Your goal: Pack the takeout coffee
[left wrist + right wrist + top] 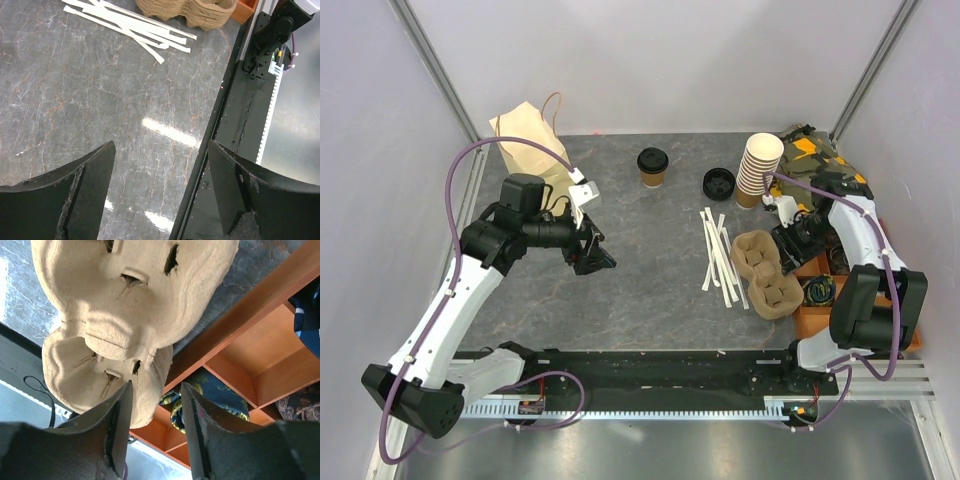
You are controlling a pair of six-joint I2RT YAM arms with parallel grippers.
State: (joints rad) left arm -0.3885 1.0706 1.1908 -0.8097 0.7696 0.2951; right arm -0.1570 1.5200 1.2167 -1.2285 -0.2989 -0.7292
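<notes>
Top view. The takeout coffee [653, 167], a small brown kraft-paper cup under a round black plastic lid, stands upright at 12 o'clock on the grey marbled bench [640, 290], apart from both arms.
- 1 o'clock: a loose black lid [718, 183].
- 2 o'clock: a tilted stack of lidless paper cups [758, 168] before a camouflage-pattern cloth [815, 150].
- 10 o'clock: a tan kraft-paper bag [530, 140], behind the left arm.
- 3 o'clock: white paper-wrapped sticks [720, 258], fanned beside a moulded pulp cup carrier [768, 272].
- 4 o'clock: an orange wooden box [810, 320].
- Bare bench from centre to 7 o'clock.
- The left end effector [592, 250] is at 9 o'clock. The right end effector [782, 243] is at the carrier.

Left wrist view. The left end effector [160, 145] has its jaws wide apart with nothing between them, over bare bench beside the black rail [225, 150]. The sticks and carrier lie at 12 o'clock.

Right wrist view. The right end effector [154, 387] has its jaws partly apart, with the carrier's rim [125, 290] between them. Whether they pinch it, I cannot tell. The orange box's compartments at 4 o'clock hold a blue patterned cloth [220, 400], whose print is unreadable.
</notes>
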